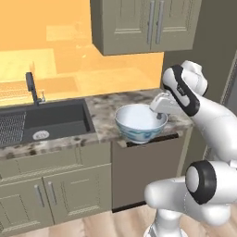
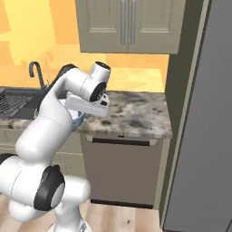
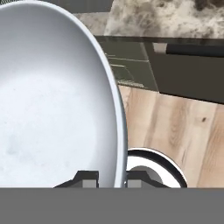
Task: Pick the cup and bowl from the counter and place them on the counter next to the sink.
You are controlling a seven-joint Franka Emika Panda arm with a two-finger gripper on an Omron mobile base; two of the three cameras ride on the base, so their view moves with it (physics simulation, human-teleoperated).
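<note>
White bowl (image 1: 139, 122): rim pinched by the end effector (image 3: 112, 177), jaws nearly closed.
Tabletop (image 1: 104, 111) edge: bowl overhangs it, beside the sink (image 1: 55, 121).

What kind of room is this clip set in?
A rendered home kitchen, by the look of it: a dark grey recessed sink with a dark curved faucet set in a speckled granite-look counter, grey-green cabinets below it, and more cabinet doors mounted on the orange wall above.
</note>
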